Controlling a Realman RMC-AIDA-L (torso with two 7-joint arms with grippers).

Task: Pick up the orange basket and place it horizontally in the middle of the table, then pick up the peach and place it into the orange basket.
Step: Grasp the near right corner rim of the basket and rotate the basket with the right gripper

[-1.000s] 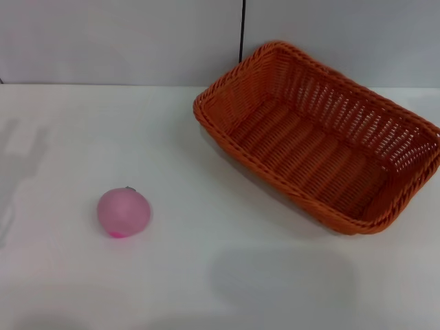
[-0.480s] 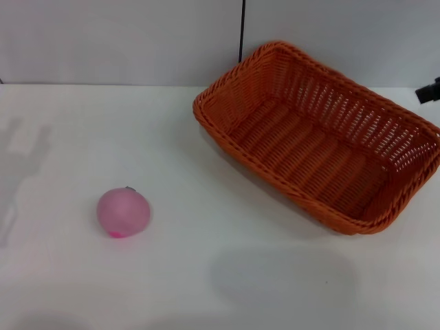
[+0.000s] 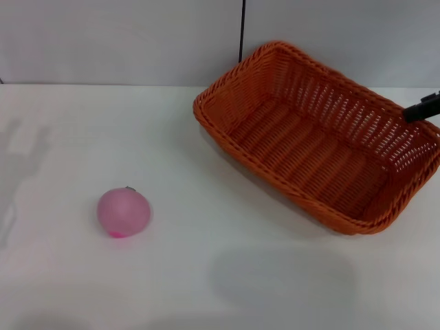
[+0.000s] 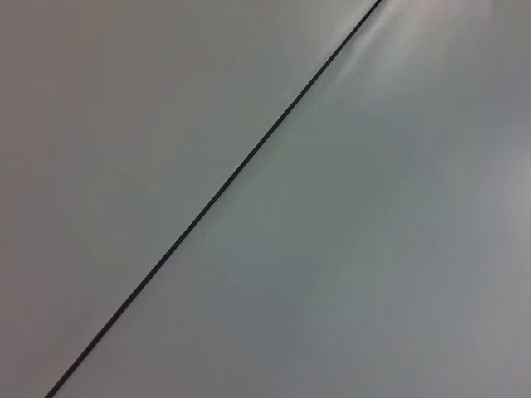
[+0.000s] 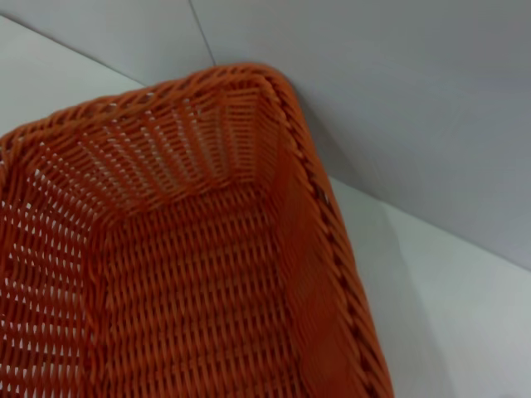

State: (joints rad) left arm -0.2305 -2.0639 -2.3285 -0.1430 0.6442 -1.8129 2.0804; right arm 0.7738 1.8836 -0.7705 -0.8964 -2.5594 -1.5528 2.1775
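Observation:
The orange basket stands empty and skewed at the back right of the white table, its long side running diagonally. The right wrist view looks down into the basket near one corner and the wall behind it. A black part of my right gripper pokes in from the right edge, just above the basket's far right rim. The peach, a pale pink ball with a darker pink spot, lies on the table at the front left, far from the basket. My left gripper is out of view.
A grey wall with a dark vertical seam rises directly behind the table and basket. The left wrist view holds only grey wall crossed by a thin dark seam.
My right gripper has come into the head view from the right edge and moved inward toward the basket's far right rim. Basket and peach have not moved.

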